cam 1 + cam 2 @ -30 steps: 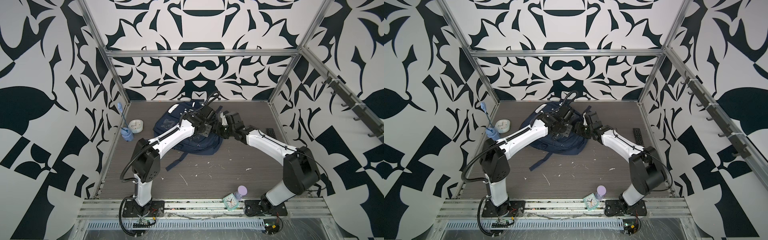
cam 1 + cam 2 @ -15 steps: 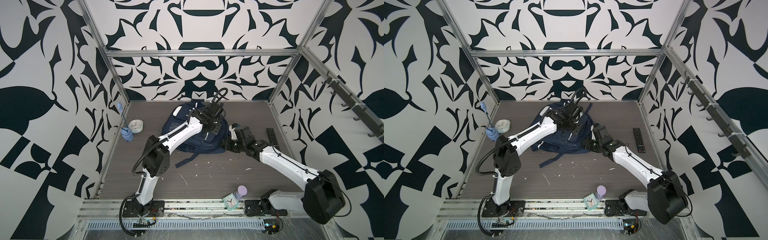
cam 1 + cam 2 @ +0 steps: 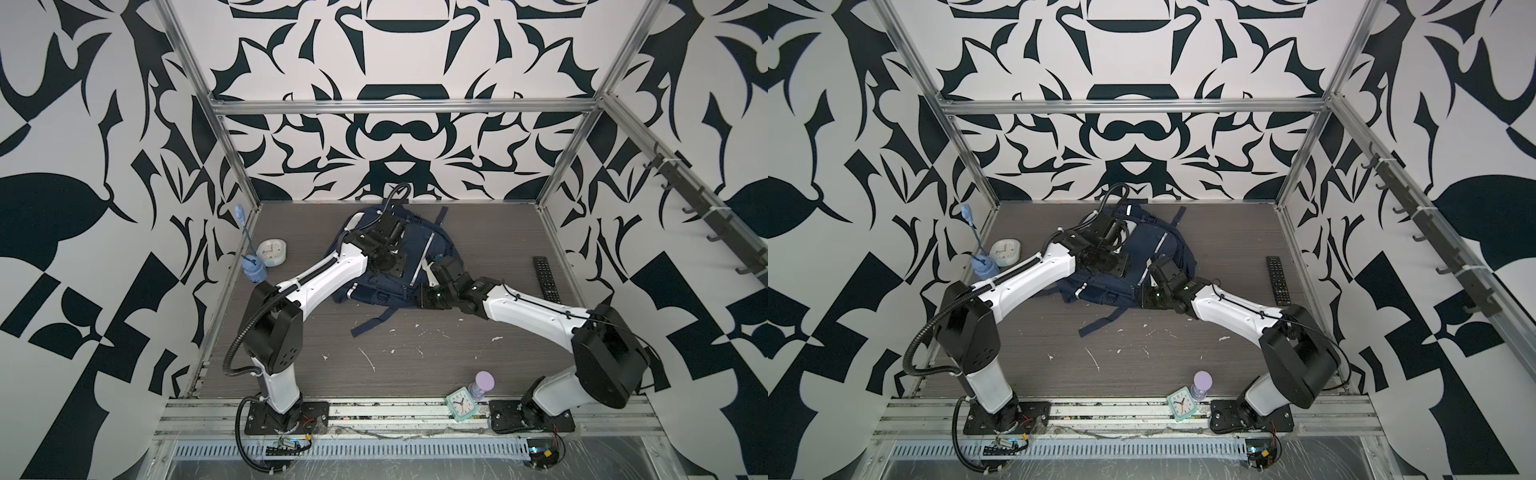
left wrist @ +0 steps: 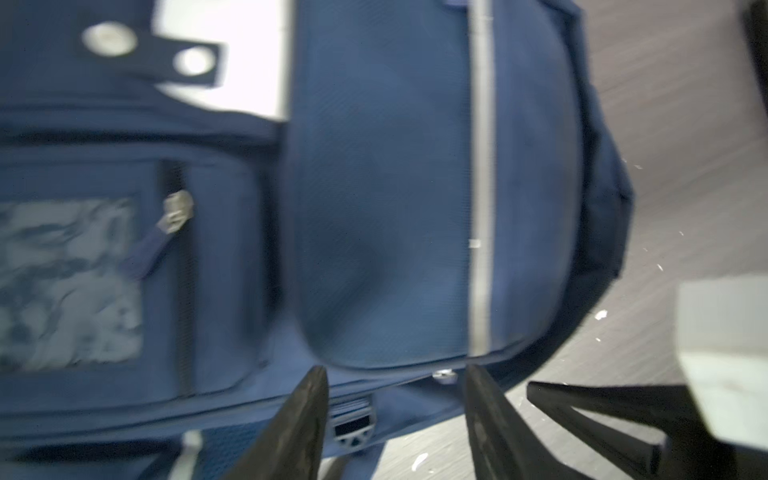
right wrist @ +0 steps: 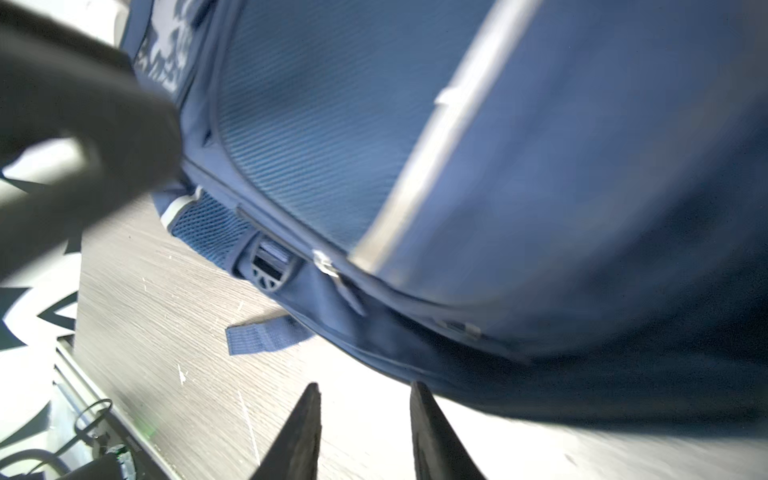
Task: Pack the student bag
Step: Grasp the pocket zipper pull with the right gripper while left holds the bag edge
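The student bag lies flat at the back middle of the table, navy with silver strips. One strap trails toward the front. My left gripper hovers over the bag's front part, open, with nothing between its fingers. A grey buckle on the bag's edge shows between them. My right gripper sits low over the table at the bag's front right edge. It is open with a narrow gap and holds nothing.
A black remote lies right of the bag. A mint alarm clock and a purple-capped bottle stand at the front edge. A white round clock and a blue bottle are at the left wall. White scraps litter the middle.
The left gripper was shut on the bag and has opened. The right arm has drawn back and down to the bag's front right edge, its jaws narrower. The bag has turned and settled flat.
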